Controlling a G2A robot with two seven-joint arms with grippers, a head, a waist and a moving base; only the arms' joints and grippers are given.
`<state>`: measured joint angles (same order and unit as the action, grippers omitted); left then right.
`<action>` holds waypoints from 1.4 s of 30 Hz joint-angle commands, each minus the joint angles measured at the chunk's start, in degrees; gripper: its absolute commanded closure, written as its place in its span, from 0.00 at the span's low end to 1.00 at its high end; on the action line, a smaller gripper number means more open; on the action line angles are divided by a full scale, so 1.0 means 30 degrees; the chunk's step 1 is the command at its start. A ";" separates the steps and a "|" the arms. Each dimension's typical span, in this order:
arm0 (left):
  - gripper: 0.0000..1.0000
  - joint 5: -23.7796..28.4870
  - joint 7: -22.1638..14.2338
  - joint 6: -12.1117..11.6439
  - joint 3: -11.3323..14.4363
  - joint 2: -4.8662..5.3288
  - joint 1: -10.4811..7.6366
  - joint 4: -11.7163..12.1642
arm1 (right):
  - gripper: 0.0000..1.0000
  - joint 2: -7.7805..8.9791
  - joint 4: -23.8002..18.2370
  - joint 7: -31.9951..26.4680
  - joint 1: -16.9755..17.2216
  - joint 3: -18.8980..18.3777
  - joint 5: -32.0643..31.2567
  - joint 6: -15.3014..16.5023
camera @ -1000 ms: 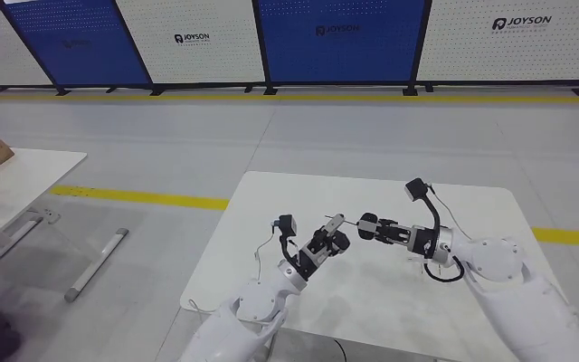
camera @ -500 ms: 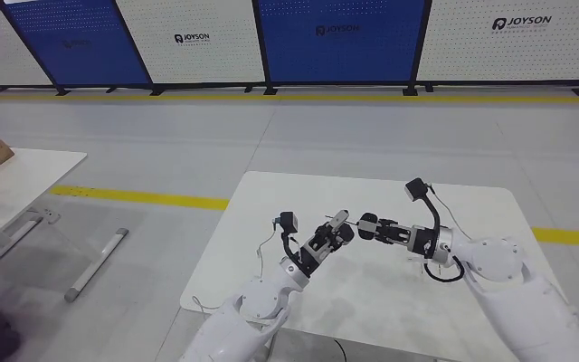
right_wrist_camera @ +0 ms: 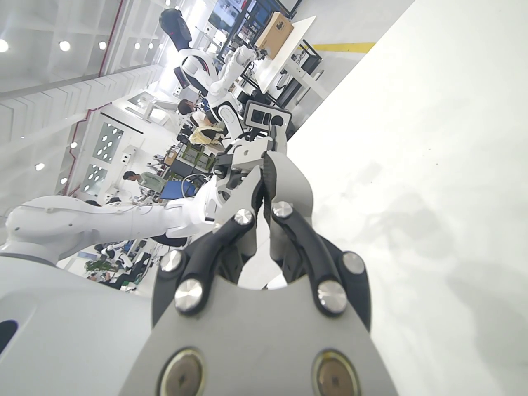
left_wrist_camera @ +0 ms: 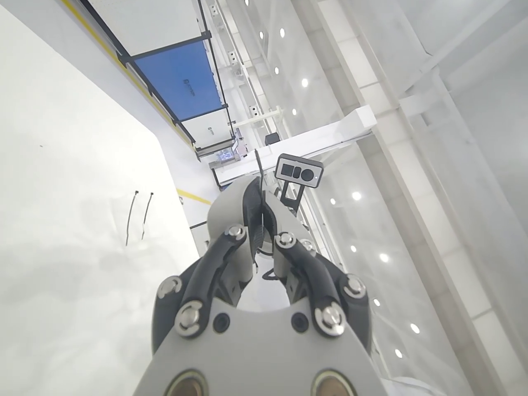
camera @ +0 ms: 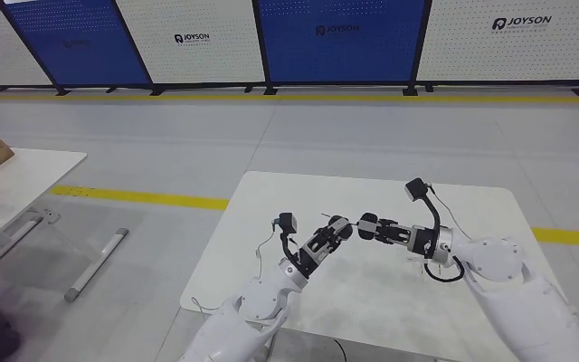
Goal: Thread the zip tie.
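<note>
Left gripper [camera: 341,224] has edged rightward toward right gripper [camera: 365,223] at mid-frame. Both jaws are pressed together, the left pinching the zip tie [left_wrist_camera: 258,166], which points toward the right.

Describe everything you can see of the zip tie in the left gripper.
The zip tie is a thin black strip, plastic by its look, pinched edge-on between the shut fingers of the left gripper. A short, straight end sticks out past the fingertips, in the air above the white table. The right gripper is close by. Its head cannot be made out.
</note>
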<state>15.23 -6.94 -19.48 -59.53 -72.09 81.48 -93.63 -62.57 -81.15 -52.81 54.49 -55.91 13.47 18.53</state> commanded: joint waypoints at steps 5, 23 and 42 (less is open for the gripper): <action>1.00 -0.0176 0.0138 -0.0001 0.0010 -0.0038 0.0002 0.0014 | 1.00 0.0000 0.0000 0.0000 0.0000 0.0000 0.0000 0.0000; 1.00 -0.2468 0.4192 0.3067 -0.0239 -0.0236 0.0225 -0.0073 | 0.00 0.0379 -0.0582 -0.0672 0.1238 -0.1794 0.0558 -0.0656; 1.00 -0.2332 0.3658 0.4073 -0.0268 -0.0250 0.0504 -0.0249 | 0.00 0.0582 -0.0830 -0.0779 0.1906 -0.2645 0.0878 -0.0746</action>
<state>6.49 5.83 -7.20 -60.27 -72.84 82.83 -94.12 -60.83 -83.64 -55.15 60.21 -63.85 16.11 16.29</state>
